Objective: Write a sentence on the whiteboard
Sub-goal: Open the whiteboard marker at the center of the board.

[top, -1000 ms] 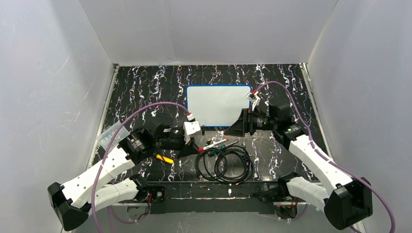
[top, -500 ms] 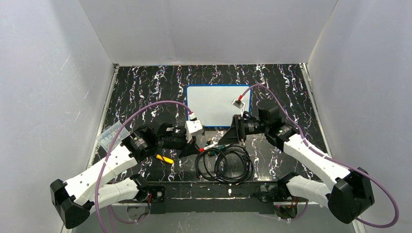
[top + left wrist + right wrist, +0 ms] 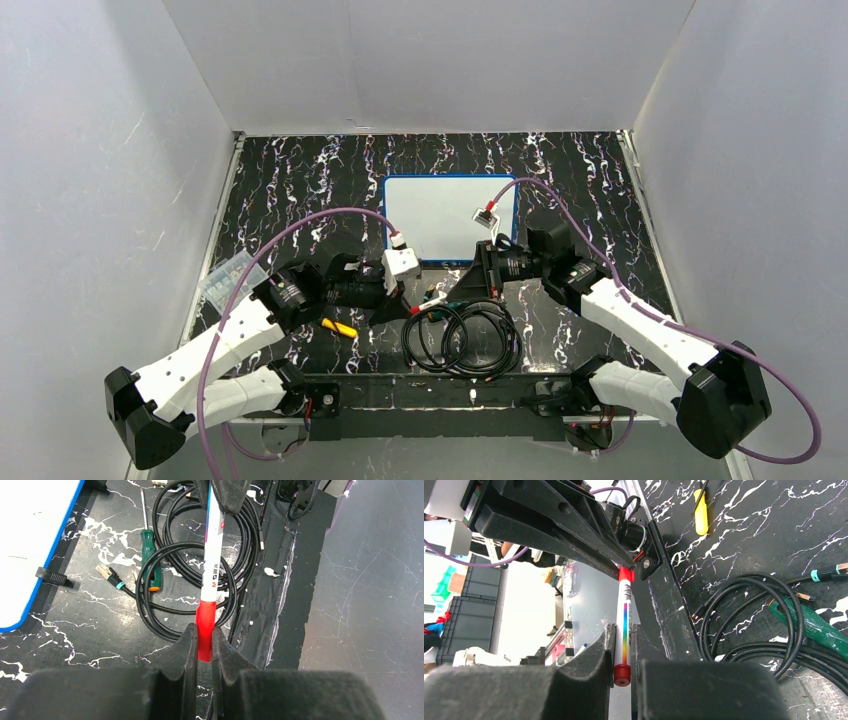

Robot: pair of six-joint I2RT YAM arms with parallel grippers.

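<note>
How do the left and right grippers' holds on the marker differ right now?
The left gripper's jaws are shut on the marker's red cap; the right gripper's on the striped barrel near its tail. The left gripper reaches in from the left, the right gripper from the opposite side. Both hold one marker.

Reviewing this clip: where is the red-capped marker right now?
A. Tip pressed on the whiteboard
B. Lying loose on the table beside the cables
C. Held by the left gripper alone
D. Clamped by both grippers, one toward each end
D: the left gripper is shut on the red end of the marker, and the right gripper is shut on its striped barrel.
</note>
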